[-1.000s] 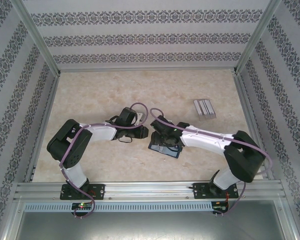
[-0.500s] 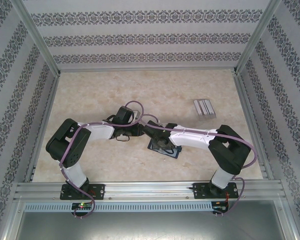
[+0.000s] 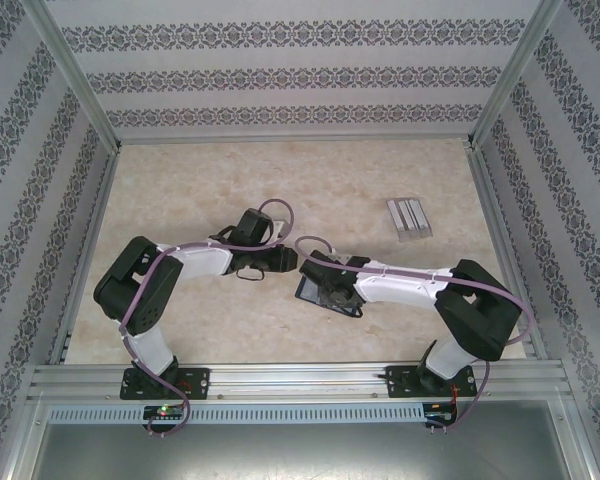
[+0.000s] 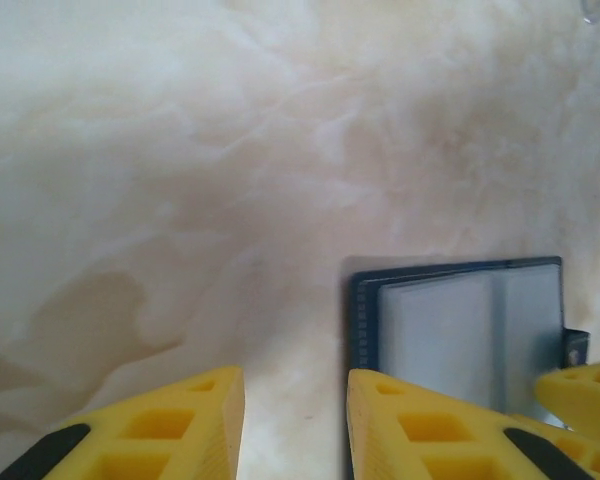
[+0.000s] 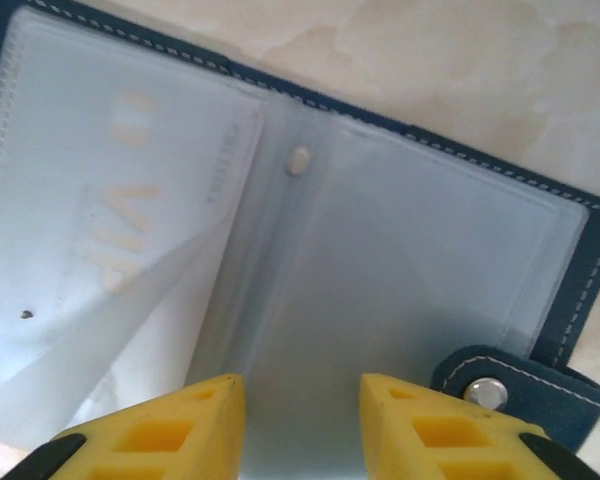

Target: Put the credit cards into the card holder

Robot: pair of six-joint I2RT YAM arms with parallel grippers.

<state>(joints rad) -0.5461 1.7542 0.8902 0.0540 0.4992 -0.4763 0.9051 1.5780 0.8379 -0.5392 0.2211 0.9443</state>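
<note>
The navy card holder (image 5: 580,290) lies open on the table, its clear plastic sleeves (image 5: 400,260) facing up and its clasp tab (image 5: 525,392) at the right. My right gripper (image 5: 302,425) hovers open just above the sleeves, nothing between its fingers. My left gripper (image 4: 295,420) is open over bare table, just left of the holder (image 4: 460,325). From above, the left gripper (image 3: 288,262) and the right gripper (image 3: 330,290) sit close together at the holder (image 3: 306,291). A card marked VIP shows in the holder's left sleeve.
A clear plastic slotted rack (image 3: 408,216) lies at the back right of the marble-patterned table (image 3: 200,190). Aluminium frame rails and patterned walls border the table on all sides. A yellow fingertip (image 4: 580,385) of the right gripper shows at the holder's right edge.
The right arm stretched left toward the left gripper, then drew back and now sits over the open holder. The left gripper stayed nearly in place.
</note>
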